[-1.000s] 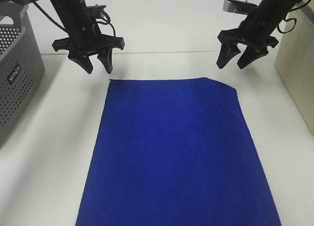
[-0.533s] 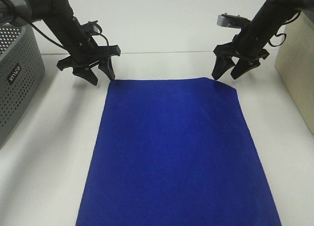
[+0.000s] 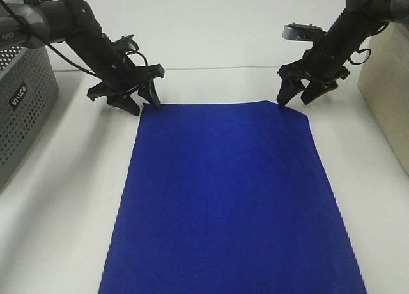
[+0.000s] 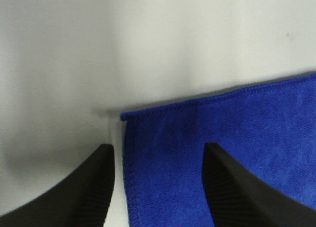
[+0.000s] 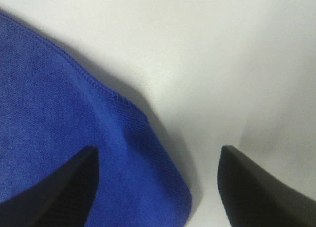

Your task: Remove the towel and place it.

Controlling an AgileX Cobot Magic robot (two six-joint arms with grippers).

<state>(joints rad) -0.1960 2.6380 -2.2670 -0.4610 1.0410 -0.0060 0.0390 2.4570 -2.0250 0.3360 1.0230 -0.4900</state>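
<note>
The deep blue towel (image 3: 223, 198) lies spread flat on the white table, reaching from the near edge to the middle. My left gripper (image 3: 142, 102) is open and low at the towel's far left corner, which sits between its fingers in the left wrist view (image 4: 148, 133). My right gripper (image 3: 295, 97) is open and low at the far right corner; in the right wrist view the towel's rounded, slightly lifted corner (image 5: 163, 187) lies between the fingers. Neither gripper holds the fabric.
A grey perforated basket (image 3: 22, 108) stands at the left edge of the table. A light wooden box (image 3: 386, 89) stands at the right edge. The white table (image 3: 217, 83) continues behind the towel.
Both grippers have come down and inward from above the table to the towel's far corners. The towel has not moved.
</note>
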